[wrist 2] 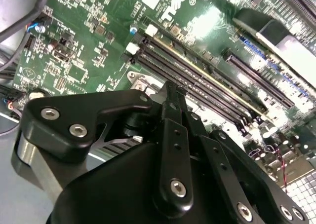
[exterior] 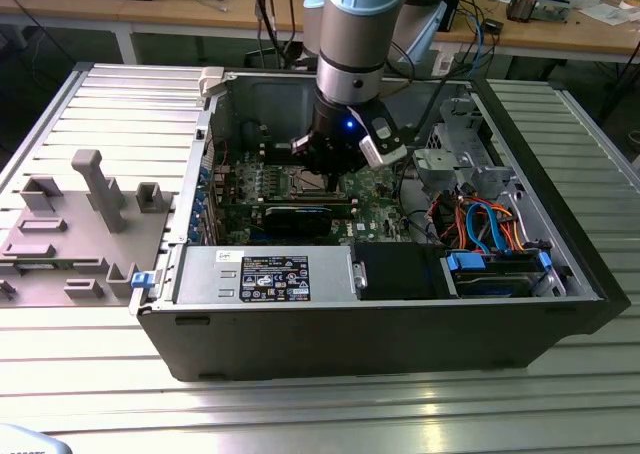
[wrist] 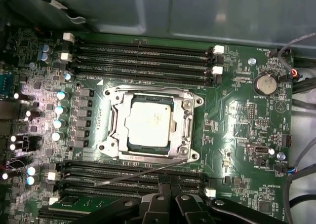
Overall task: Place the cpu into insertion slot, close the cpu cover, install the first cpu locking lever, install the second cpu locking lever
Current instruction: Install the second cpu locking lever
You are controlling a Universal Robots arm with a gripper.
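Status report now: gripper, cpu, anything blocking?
Gripper over the motherboard, beside the socket. Cpu seated in socket, cover down around it. One thin lever stands unlatched, slanting from the socket corner over the memory slots. Nothing blocking.

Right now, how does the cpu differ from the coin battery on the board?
The cpu is a square, pale, shiny plate, while the coin battery is a round silver disc. The cpu looks much larger than the battery. The cpu sits in the metal-rimmed insertion slot mid-board between memory slots; the battery sits near the board's edge by cables. Both lie flat on the green motherboard.
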